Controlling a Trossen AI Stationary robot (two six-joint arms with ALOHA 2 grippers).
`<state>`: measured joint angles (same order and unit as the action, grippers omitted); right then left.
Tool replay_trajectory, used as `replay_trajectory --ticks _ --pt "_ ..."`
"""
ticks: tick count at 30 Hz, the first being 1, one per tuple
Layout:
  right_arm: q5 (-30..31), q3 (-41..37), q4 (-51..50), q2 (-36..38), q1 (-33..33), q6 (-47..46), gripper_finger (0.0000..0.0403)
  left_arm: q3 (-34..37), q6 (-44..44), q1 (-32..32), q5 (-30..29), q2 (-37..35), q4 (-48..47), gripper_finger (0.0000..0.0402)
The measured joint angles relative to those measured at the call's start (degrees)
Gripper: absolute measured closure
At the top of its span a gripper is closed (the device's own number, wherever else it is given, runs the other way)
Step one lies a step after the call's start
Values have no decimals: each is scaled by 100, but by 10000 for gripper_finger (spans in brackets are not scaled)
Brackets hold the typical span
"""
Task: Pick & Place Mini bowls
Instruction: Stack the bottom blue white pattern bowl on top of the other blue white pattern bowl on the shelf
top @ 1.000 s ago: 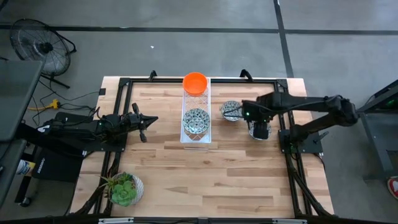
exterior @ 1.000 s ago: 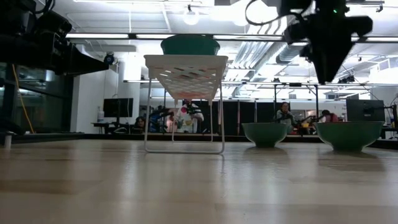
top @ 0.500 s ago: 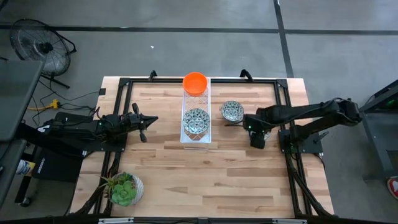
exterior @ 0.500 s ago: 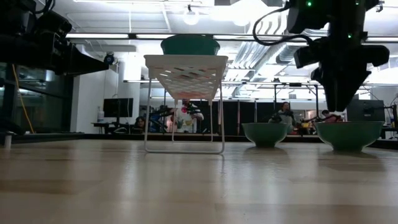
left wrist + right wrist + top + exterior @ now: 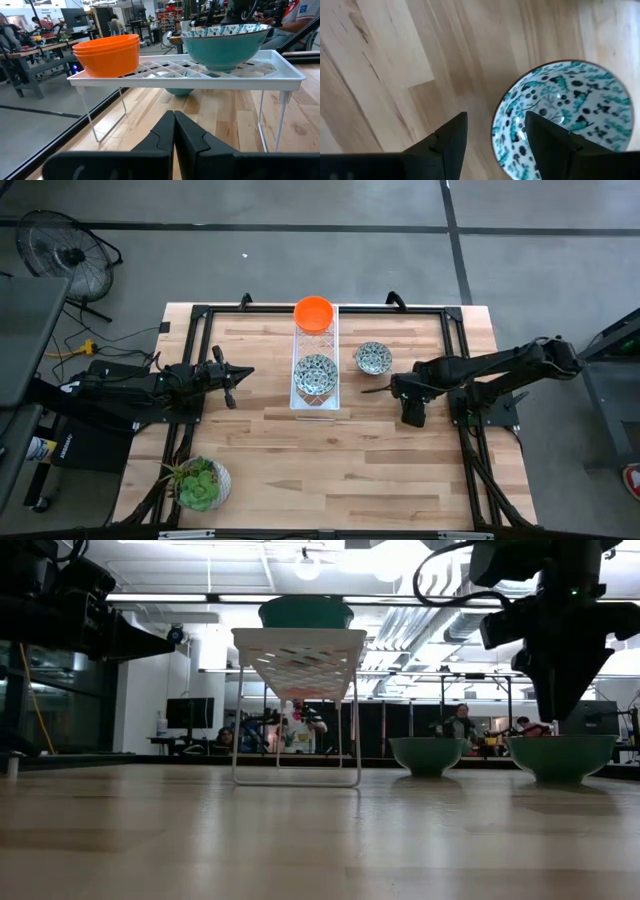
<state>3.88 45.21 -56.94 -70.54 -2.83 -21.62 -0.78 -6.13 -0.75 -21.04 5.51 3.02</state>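
A white wire rack [image 5: 314, 385] stands mid-table with stacked orange mini bowls [image 5: 314, 312] at its far end and a patterned mini bowl [image 5: 314, 372] at its near end. Another patterned bowl [image 5: 373, 359] rests on the wood right of the rack. My right gripper [image 5: 412, 412] points down, open, just above a third patterned bowl [image 5: 565, 115], [image 5: 560, 757], its fingers on either side of the bowl's rim [image 5: 501, 125] without touching it. The high view hides this bowl under the gripper. My left gripper [image 5: 240, 373], [image 5: 174, 130] waits shut, level, left of the rack.
A round pot with a green plant [image 5: 200, 483] stands at the table's near left corner. Black frame rails [image 5: 465, 440] run along the table's sides. Bare wood lies in front of the rack. People sit in the room behind [image 5: 458, 725].
My right gripper has come down and toward the table's near edge, from beside the bowl right of the rack to just above the third patterned bowl, which it now covers in the high view. The bowls have kept still.
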Motion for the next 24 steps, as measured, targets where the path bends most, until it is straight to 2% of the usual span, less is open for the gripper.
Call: replay_trajectory --ticks 6,14,18,24 --pt "-27 -18 52 0 2 -634 215 0 0 -1 0 0 0 401" --pt "-102 -408 461 -4 2 -1496 215 0 0 -2 0 0 1 401" --pt "174 -417 461 -4 2 -1555 215 0 0 0 -2 1 -1 401" --pt "199 -417 413 -298 4 -1548 215 0 0 -1 0 -1 1 401"
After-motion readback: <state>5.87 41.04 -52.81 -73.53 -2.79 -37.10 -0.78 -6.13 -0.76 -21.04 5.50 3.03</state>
